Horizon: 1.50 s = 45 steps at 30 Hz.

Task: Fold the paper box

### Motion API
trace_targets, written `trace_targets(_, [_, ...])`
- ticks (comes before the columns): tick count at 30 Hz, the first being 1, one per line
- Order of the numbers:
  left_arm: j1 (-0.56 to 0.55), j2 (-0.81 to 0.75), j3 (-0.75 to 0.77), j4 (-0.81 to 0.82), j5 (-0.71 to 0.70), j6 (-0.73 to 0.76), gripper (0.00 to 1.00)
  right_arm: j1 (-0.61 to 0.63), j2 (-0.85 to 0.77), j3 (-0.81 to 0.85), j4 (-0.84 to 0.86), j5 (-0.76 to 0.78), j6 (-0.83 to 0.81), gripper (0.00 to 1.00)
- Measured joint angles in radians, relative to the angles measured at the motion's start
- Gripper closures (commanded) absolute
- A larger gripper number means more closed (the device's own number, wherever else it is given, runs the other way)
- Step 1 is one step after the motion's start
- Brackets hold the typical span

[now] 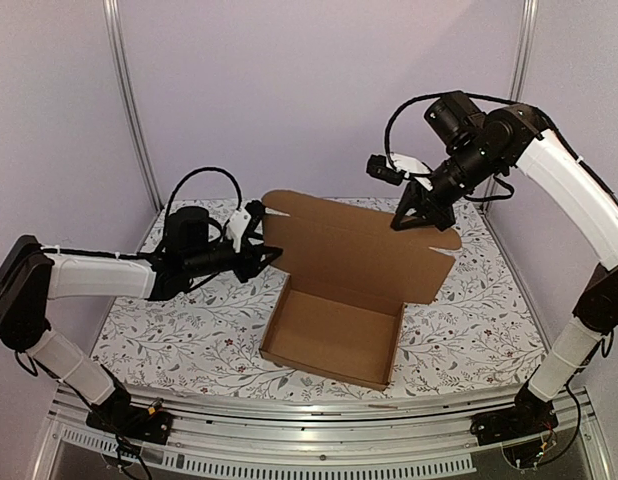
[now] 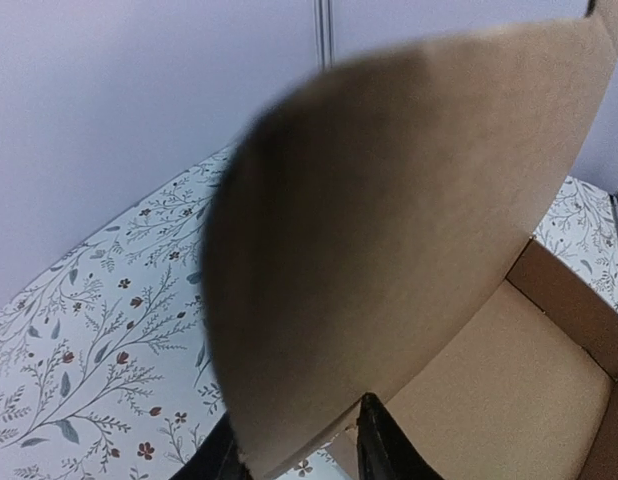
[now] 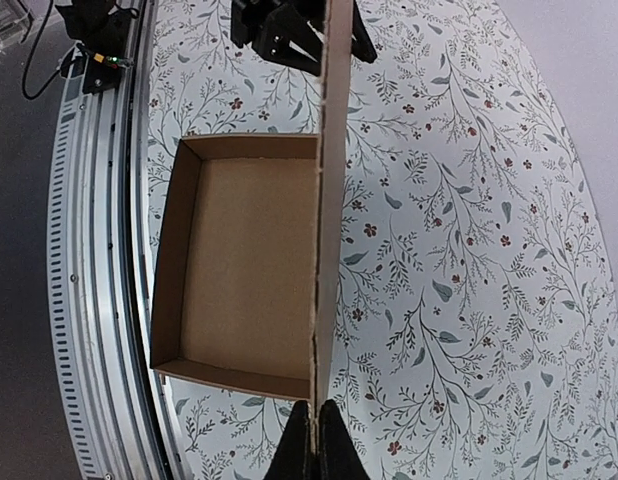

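Top external: floral tablecloth point(image 1: 189, 335), lilac walls point(image 1: 319, 90).

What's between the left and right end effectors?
The upright lid of the paper box, running from left end effector to right end effector; top external view.

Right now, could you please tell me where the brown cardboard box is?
In the top view the brown cardboard box sits mid-table on the floral cloth, its lid upright between the left gripper and the right gripper, which pinches its edge.
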State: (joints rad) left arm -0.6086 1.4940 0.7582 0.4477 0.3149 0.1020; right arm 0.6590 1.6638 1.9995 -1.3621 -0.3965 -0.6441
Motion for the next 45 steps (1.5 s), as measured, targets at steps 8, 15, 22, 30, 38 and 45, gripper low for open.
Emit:
trace_targets(8, [-0.070, 0.006, -0.002, -0.008, -0.115, -0.013, 0.90, -0.021, -0.002, -0.013, 0.000, 0.015, 0.083, 0.99])
trace_targets(15, [-0.256, 0.037, -0.001, 0.081, -0.377, -0.037, 0.89, -0.030, 0.024, -0.023, 0.006, 0.019, 0.184, 0.98])
trace_targets(22, [-0.389, 0.181, 0.073, 0.111, -0.775, -0.083, 0.94, -0.054, 0.062, -0.024, 0.007, 0.012, 0.254, 0.96])
trace_targets(30, [-0.444, 0.213, 0.122, 0.125, -0.964, -0.101, 0.93, -0.108, 0.063, -0.037, 0.034, -0.047, 0.293, 0.69])
trace_targets(38, [-0.444, 0.107, 0.089, 0.127, -0.850, -0.022, 0.93, -0.467, -0.062, -0.196, 0.068, -0.228, 0.225, 0.46])
trace_targets(45, [-0.397, 0.061, 0.054, 0.102, -0.768, -0.021, 0.93, -0.591, -0.238, -0.465, 0.141, -0.266, 0.095, 0.40])
